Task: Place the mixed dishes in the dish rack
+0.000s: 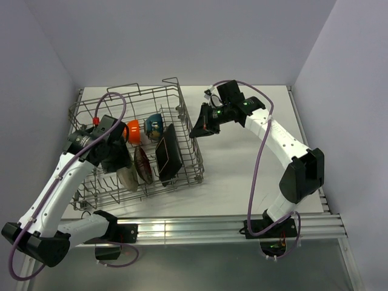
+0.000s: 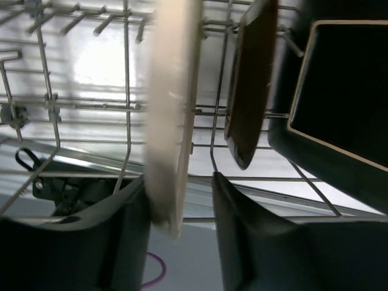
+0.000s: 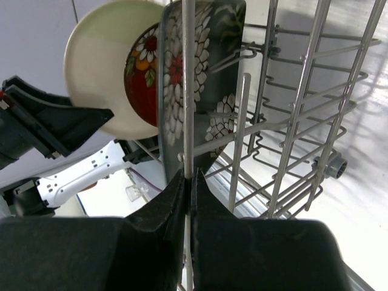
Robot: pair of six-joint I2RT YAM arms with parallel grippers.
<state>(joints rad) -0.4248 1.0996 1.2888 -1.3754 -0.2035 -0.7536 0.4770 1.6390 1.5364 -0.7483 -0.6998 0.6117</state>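
Observation:
The grey wire dish rack (image 1: 129,91) fills the left of the table. Standing on edge in it are a pale cream plate (image 1: 127,176), a red floral plate (image 1: 143,165) and a black square plate (image 1: 170,154). An orange bowl (image 1: 133,130) and a blue bowl (image 1: 153,125) sit behind them. My left gripper (image 2: 179,177) is open around the cream plate's (image 2: 173,121) rim, with the left finger touching it and a gap at the right finger. At the rack's right wall, my right gripper (image 3: 188,176) is shut on an upright rack wire (image 3: 188,91).
The rack's raised right wall (image 1: 197,151) stands between the right gripper (image 1: 197,130) and the dishes. Upright tines (image 3: 291,121) rise to the right in the right wrist view. White tabletop (image 1: 242,176) lies right of the rack, with walls on three sides.

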